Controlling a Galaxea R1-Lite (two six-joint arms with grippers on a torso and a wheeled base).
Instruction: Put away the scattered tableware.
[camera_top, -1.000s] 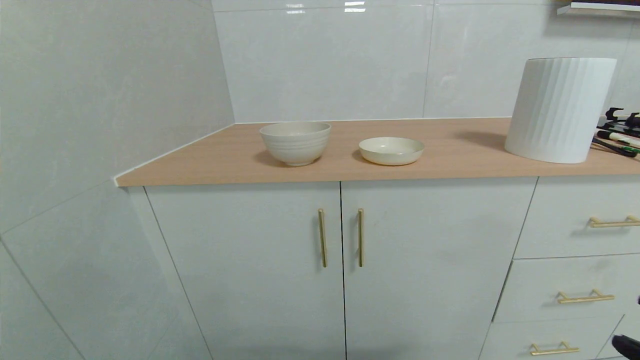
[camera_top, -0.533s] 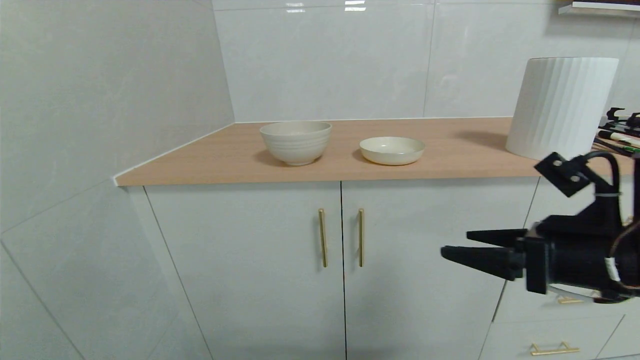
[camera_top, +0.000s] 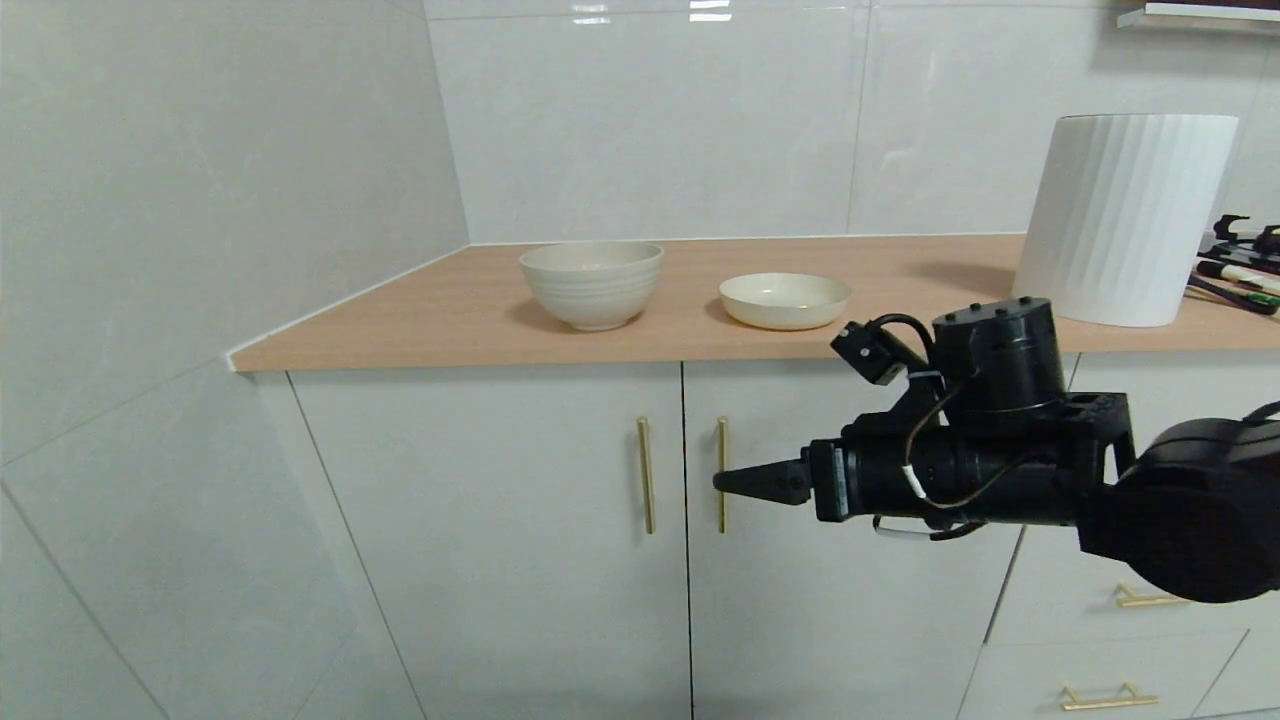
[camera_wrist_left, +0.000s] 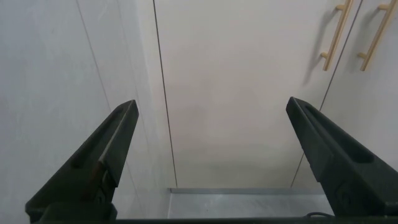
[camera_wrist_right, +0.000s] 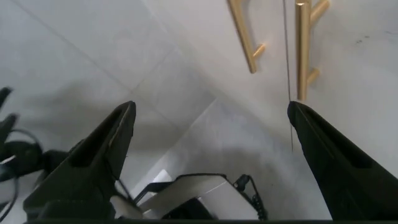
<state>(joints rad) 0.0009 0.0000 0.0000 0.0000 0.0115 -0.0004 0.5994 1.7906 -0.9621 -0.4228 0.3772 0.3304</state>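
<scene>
On the worktop (camera_top: 450, 320), toward its left corner: a cream ribbed bowl (camera_top: 591, 285), upright. Further right along the worktop, near its front edge: a shallow cream dish (camera_top: 784, 300), also upright, close to the bowl but not touching it. Both pieces of tableware out in the open on the worktop, neither in a claw. Toward the worktop's right end: a tall white fluted canister (camera_top: 1125, 215), and just beyond it a cluster of pens (camera_top: 1238, 278).

Under the worktop: two white doors (camera_top: 500, 540), shut, with a pair of upright brass handles (camera_top: 646, 475) either side of the centre seam. Under the worktop's right end: drawers (camera_top: 1150, 440) with brass pulls, likewise shut.

Below the worktop's front edge, before the right-hand door: the right claw (camera_top: 745, 481), held level, tip pointing at the right-hand handle. Released, with fingers (camera_wrist_right: 99, 162) spread wide in the right wrist view, both handles ahead in the gap, nothing grasped. Contact between tip and handle: cannot tell from the head view.

Left claw (camera_wrist_left: 211, 102): also released, fingers far apart and empty, facing a plain door panel under the worktop, the handles off to one side.
</scene>
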